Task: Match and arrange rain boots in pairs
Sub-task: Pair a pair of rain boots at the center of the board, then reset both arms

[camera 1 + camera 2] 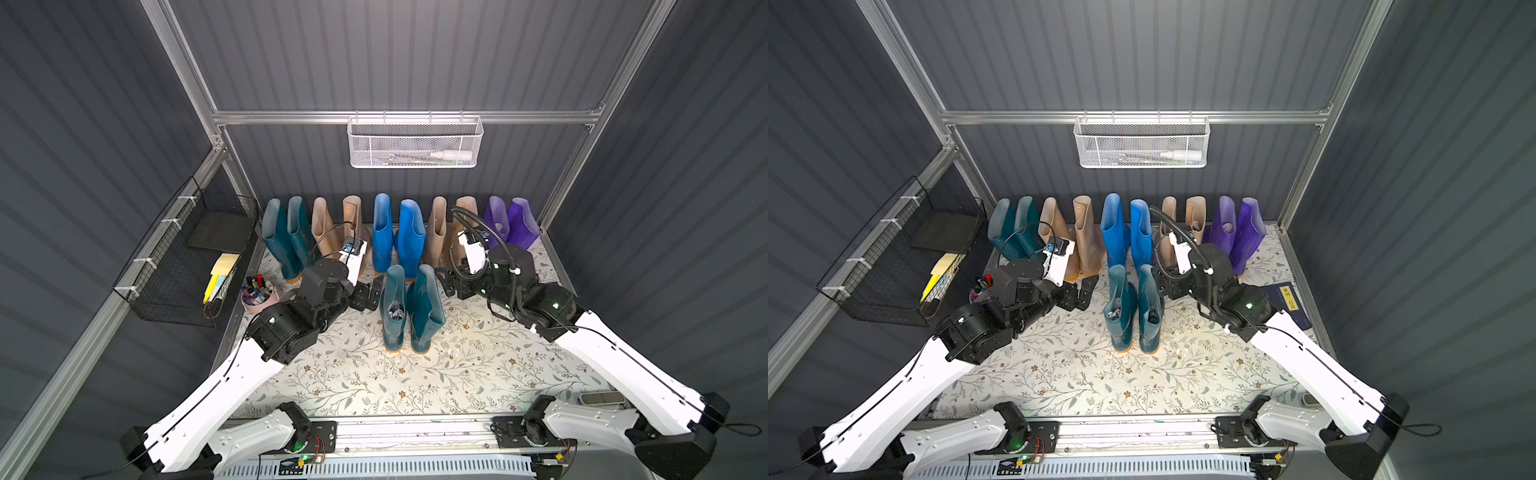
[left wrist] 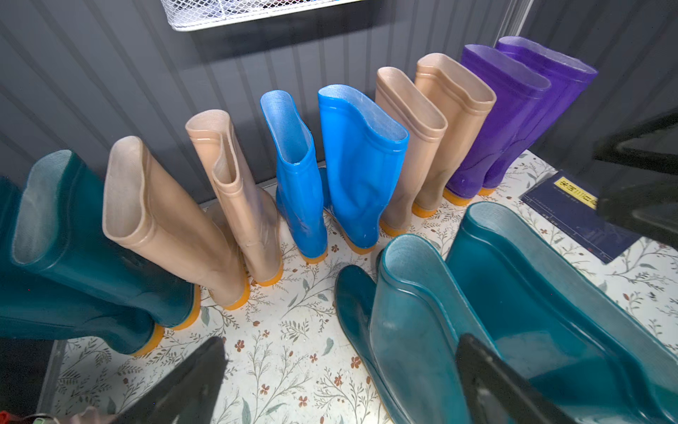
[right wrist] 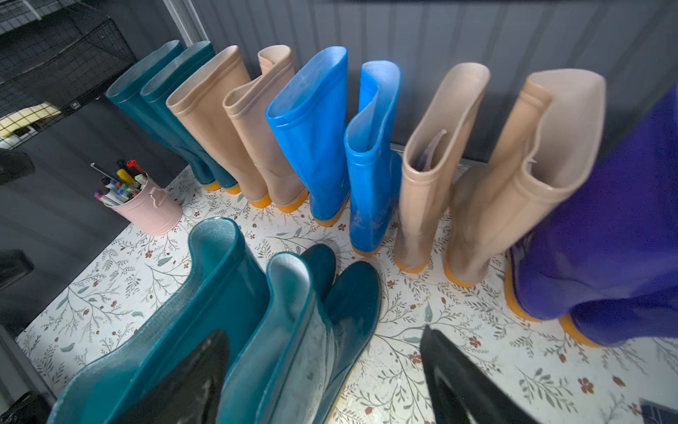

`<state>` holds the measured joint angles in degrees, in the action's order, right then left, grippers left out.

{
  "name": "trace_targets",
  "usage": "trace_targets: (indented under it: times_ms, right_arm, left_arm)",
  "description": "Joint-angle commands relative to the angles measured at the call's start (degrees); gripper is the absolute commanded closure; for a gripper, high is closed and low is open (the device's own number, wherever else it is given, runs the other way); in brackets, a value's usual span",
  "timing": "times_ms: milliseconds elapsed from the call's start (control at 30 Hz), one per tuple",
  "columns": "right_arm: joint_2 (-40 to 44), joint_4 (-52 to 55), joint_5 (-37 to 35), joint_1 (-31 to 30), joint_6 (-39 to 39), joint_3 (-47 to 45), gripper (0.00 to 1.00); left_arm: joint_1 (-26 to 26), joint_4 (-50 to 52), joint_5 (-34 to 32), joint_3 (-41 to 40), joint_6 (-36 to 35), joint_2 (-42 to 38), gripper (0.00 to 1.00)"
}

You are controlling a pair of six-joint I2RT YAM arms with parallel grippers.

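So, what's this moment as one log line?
front teal pair: upright, side by side | left pincer: open, alongside | right pincer: open, alongside

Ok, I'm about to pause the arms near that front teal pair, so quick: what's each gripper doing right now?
Left gripper: open, holding nothing, beside the front teal boots.
Right gripper: open, holding nothing, on their other side.
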<state>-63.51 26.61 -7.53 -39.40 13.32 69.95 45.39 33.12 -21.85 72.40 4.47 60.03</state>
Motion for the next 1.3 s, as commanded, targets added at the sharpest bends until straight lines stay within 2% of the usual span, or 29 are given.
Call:
trace_targets:
  times_ms: [0,133,200,333,433,500,533,633,700,833,1033,1267]
  right_arm:
    - [2.67,-0.33,0.97,2.23,1.05,-2.28,0.09]
    - [5.80,-0.33,1.50,4.94,1.85,-4.76,0.01]
    - [7.19,0.07,1.17,6.29,2.48,-5.79,0.01]
    - [11.16,-0.22,1.27,9.95,3.07,-8.94,0.01]
    - [14.38,-0.27,1.03,14.55,3.46,-11.69,0.01]
    - [16.90,-1.69,0.72,17.73,3.39,-14.50,0.01]
    - [18.44,-3.38,-0.62,19.24,3.36,-16.47,0.01]
    - [22.24,-7.43,-7.20,23.74,3.90,-22.17,0.01]
    - [23.54,-10.27,-7.99,27.44,3.74,-25.88,0.01]
    - [22.82,-17.84,-7.62,33.78,3.65,-33.12,0.01]
    - [17.37,-31.17,-0.38,42.07,6.21,-41.46,0.01]
    - [10.91,-43.56,-0.98,45.41,2.53,-45.60,0.01]
  left_arm:
    - [-0.04,-2.26,-3.33,2.79,-3.37,1.27,0.00]
    - [-1.81,-3.74,-4.86,3.71,-4.39,3.23,0.00]
    - [-3.87,-3.77,-5.10,3.89,-3.33,4.09,0.00]
    - [-11.89,-3.59,2.41,2.73,0.45,4.48,0.00]
    - [-15.28,-2.16,3.49,1.81,2.02,5.60,0.00]
    - [-15.59,-2.47,-0.71,-0.10,2.75,6.04,0.00]
    - [-15.67,-3.33,-4.16,-1.75,3.78,5.99,0.00]
    - [-16.12,-8.13,-7.86,-8.00,2.88,4.40,0.00]
    - [-16.30,-11.37,-12.13,-12.26,3.62,2.76,0.00]
    - [-16.47,-18.49,-19.04,-21.29,2.48,-1.61,0.00]
    - [-17.50,-30.12,-21.41,-33.54,3.53,-5.21,0.00]
    - [-21.66,-40.12,-19.96,-40.53,0.69,-2.73,0.00]
